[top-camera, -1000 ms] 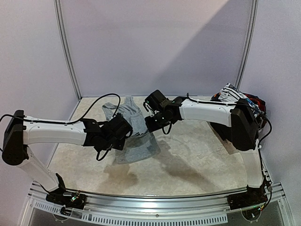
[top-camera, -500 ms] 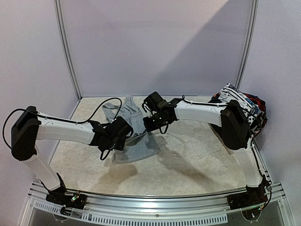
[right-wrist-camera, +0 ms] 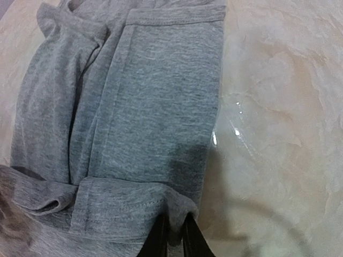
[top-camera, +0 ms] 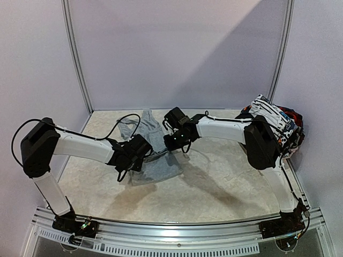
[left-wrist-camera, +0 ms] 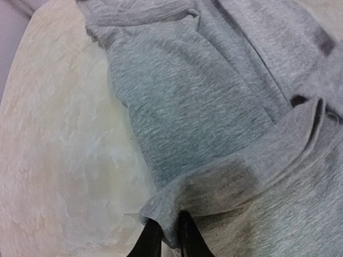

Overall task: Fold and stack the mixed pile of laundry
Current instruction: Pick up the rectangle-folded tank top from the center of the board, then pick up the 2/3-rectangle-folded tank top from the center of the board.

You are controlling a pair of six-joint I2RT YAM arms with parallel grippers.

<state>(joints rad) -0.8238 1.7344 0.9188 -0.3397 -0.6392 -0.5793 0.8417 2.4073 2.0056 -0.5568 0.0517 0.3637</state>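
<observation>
Loosening on grey trousers [left-wrist-camera: 203, 107]: both grippers [left-wrist-camera: 167, 229] [right-wrist-camera: 176, 226].

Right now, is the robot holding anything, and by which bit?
Yes. The soft light grey trousers: the left gripper pinches one folded-over corner, the right gripper pinches another.

The grey trousers [right-wrist-camera: 161, 107] are showing as soft, matt jersey cloth, finely knitted, with stitched hems. The tabletop [right-wrist-camera: 278, 134] is gleaming faintly, smooth and marbled like stone. The arms' white shells [top-camera: 220, 128] are shining like glossy plastic.
</observation>
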